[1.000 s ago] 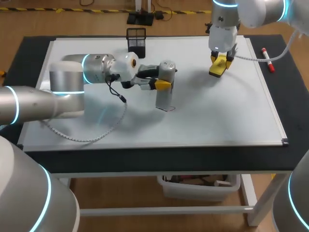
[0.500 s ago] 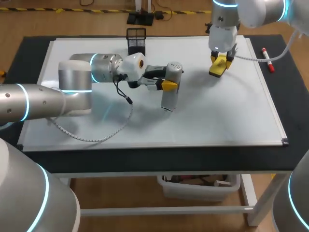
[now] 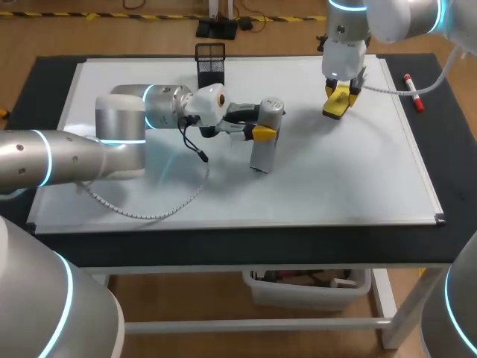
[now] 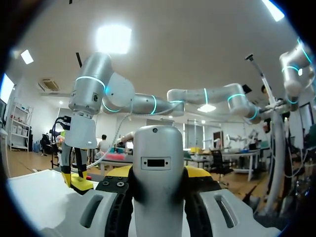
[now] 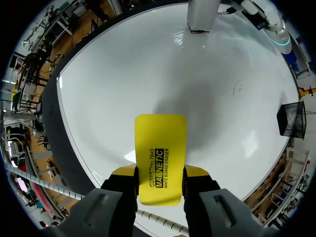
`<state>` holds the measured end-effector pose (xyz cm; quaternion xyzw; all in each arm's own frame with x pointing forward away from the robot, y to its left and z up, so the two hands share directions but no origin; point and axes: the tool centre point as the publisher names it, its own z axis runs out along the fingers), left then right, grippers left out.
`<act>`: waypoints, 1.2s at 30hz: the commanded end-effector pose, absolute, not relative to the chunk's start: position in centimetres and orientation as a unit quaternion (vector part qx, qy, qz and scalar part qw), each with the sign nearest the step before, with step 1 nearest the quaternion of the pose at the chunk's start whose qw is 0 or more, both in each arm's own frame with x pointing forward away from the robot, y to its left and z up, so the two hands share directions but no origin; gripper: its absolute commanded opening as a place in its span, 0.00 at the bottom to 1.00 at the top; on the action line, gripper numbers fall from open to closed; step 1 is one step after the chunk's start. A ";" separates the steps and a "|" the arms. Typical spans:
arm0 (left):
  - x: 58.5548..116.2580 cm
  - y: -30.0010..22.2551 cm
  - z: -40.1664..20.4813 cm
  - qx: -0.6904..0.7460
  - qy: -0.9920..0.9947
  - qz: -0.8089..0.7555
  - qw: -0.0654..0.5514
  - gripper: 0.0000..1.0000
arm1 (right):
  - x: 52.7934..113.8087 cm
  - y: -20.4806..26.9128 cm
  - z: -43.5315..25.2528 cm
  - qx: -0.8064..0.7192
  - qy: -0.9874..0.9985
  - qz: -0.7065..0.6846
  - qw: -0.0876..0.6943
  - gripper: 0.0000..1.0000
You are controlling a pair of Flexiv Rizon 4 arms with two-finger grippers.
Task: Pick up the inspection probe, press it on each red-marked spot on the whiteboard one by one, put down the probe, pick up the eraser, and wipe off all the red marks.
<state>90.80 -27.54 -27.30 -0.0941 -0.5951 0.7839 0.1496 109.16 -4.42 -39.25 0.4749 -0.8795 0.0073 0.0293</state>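
Left gripper (image 3: 261,133) clamps inspection probe (image 3: 264,155), tip down on whiteboard (image 3: 343,179); right gripper (image 3: 340,92) clamps yellow eraser (image 3: 335,109).

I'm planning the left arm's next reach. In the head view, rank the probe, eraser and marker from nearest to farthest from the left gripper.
1. Probe: held in the left gripper, over the middle of the whiteboard.
2. Eraser: off to the right, held in the right gripper.
3. Marker: farthest right, lying past the whiteboard's right edge.
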 end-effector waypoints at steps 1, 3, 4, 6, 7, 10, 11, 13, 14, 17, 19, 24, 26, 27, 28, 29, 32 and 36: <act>91.1 -27.7 -27.5 -0.100 -0.594 0.784 0.152 0.00 | 109.2 -4.5 -39.1 0.476 -0.879 0.009 0.030 0.00; 91.2 -27.7 -27.6 -0.102 -0.594 0.783 0.152 0.00 | 109.2 -4.5 -39.1 0.476 -0.879 0.009 0.030 0.00; 91.3 -27.6 -27.7 -0.102 -0.594 0.783 0.152 0.00 | 109.2 -4.5 -39.1 0.476 -0.879 0.009 0.030 0.00; 91.4 -27.5 -28.0 -0.102 -0.596 0.782 0.152 0.00 | 109.2 -4.5 -39.1 0.476 -0.879 0.009 0.030 0.00; 91.4 -27.5 -28.1 -0.102 -0.598 0.780 0.152 0.00 | 109.2 -4.5 -39.1 0.476 -0.879 0.009 0.030 0.00; 91.3 -27.3 -28.4 -0.107 -0.609 0.772 0.148 0.00 | 109.2 -4.5 -39.1 0.476 -0.879 0.009 0.030 0.00; 91.3 -27.2 -28.4 -0.107 -0.609 0.772 0.149 0.00 | 109.2 -4.5 -39.1 0.476 -0.879 0.009 0.030 0.00; 91.2 -27.1 -28.6 -0.106 -0.612 0.769 0.149 0.00 | 109.2 -4.5 -39.1 0.476 -0.879 0.009 0.030 0.00; 91.2 -27.0 -28.7 -0.106 -0.613 0.768 0.149 0.00 | 109.2 -4.5 -39.1 0.476 -0.879 0.009 0.030 0.00; 91.1 -26.9 -28.8 -0.111 -0.628 0.757 0.142 0.00 | 109.2 -4.5 -39.1 0.476 -0.879 0.009 0.030 0.00; 90.9 -26.8 -28.8 -0.114 -0.634 0.752 0.140 0.00 | 109.2 -4.5 -39.1 0.476 -0.879 0.009 0.030 0.00; 90.8 -26.7 -28.9 -0.117 -0.641 0.746 0.138 0.00 | 109.2 -4.5 -39.1 0.476 -0.879 0.009 0.030 0.00; 90.8 -26.7 -28.9 -0.118 -0.642 0.745 0.138 0.00 | 109.2 -4.5 -39.1 0.476 -0.879 0.009 0.030 0.00; 90.8 -26.7 -29.0 -0.118 -0.642 0.745 0.139 0.00 | 109.2 -4.5 -39.1 0.476 -0.879 0.009 0.030 0.00; 90.8 -26.7 -29.0 -0.118 -0.643 0.744 0.139 0.00 | 109.2 -4.5 -39.1 0.476 -0.879 0.009 0.030 0.00; 90.7 -26.7 -29.0 -0.118 -0.643 0.744 0.139 0.00 | 109.2 -4.5 -39.1 0.476 -0.879 0.009 0.030 0.00; 90.7 -26.7 -29.0 -0.118 -0.643 0.744 0.139 0.00 | 109.2 -4.5 -39.1 0.476 -0.879 0.009 0.030 0.00; 90.7 -26.7 -29.0 -0.118 -0.643 0.744 0.140 0.00 | 109.2 -4.5 -39.1 0.476 -0.879 0.009 0.030 0.00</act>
